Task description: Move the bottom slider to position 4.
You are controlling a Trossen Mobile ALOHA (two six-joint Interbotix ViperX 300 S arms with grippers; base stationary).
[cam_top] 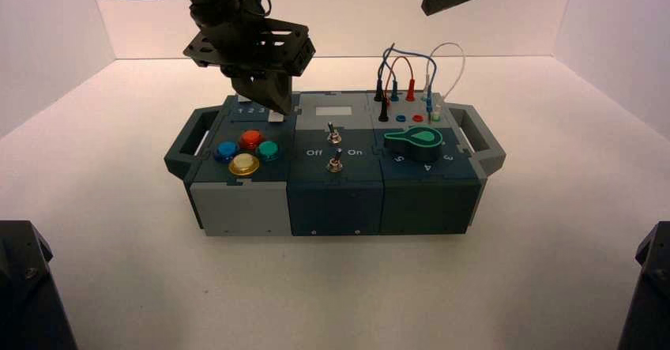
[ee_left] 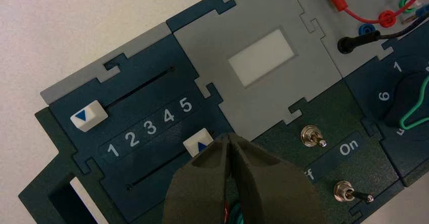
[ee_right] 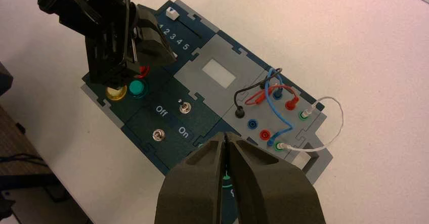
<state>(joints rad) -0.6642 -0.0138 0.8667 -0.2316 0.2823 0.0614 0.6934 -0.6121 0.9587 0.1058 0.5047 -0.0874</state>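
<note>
**A small nudge toward the 4**

The left pincer [ee_left: 229, 137] is down at the slider panel, on the left of the box [cam_top: 241, 208], its tips pressed together with nothing between them. Right by those tips, on the side where the digits climb to 5, sits the bottom slider [ee_left: 196, 143], the white cap nearer the coloured buttons [cam_top: 248, 151]. From where I stand it seems to lie between 4 and 5, though the pincer covers part of the slot's end, and I can't tell whether tip and cap touch.

The step in hand, as I judge it, is a push, not a grip. The closed tips want to bear on the cap's 5-side flank, low enough not to skate over the top, then press gently along the slot toward 1. Position 4 [ee_left: 168, 115] looks very close, so a short, slow stroke should do, stopping once the cap's middle lines up with the digit. Too brisk a shove could carry it on to 3; a slanted one could bind it in the slot. The top slider [ee_left: 89, 116], at 1, should be left alone.

The right pincer [ee_right: 226, 137], also closed and empty, waits above the knob side.
</note>
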